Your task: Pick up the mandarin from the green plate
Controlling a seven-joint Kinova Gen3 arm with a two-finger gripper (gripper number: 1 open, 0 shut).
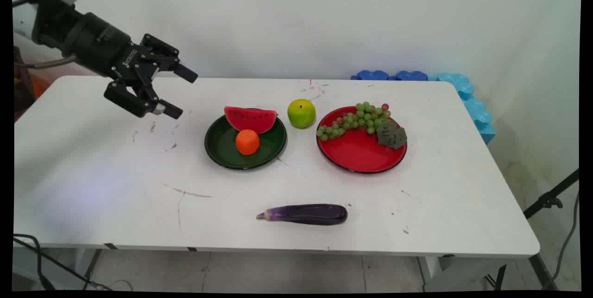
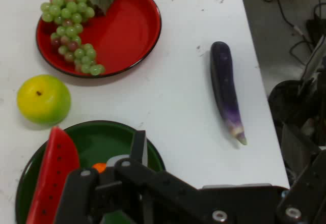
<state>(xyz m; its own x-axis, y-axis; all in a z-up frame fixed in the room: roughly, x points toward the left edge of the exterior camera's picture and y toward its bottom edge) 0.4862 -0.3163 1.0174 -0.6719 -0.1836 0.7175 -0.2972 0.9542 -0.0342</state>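
Note:
My gripper [image 1: 179, 93] hangs open and empty above the table's left part, to the left of the dark green plate [image 1: 221, 149]. That plate [image 2: 117, 137] carries a watermelon slice [image 1: 250, 119] and an orange [image 1: 248, 142]. In the hand view the slice [image 2: 51, 178] lies just beyond the black linkage, one finger [image 2: 138, 146] stands over the plate, and the orange is mostly hidden. A yellow-green apple [image 1: 301, 113] [image 2: 44, 100] sits between the green plate and a red plate [image 1: 359, 154] [image 2: 127, 35] with green grapes [image 1: 356, 120] [image 2: 69, 25]. A purple eggplant [image 1: 305, 214] [image 2: 226, 89] lies near the front edge.
Blue foam blocks [image 1: 444, 85] line the table's back right corner and right side. A black stand leg [image 1: 551, 198] rises at the right, off the table. Black cables [image 1: 37, 261] hang under the table's front left.

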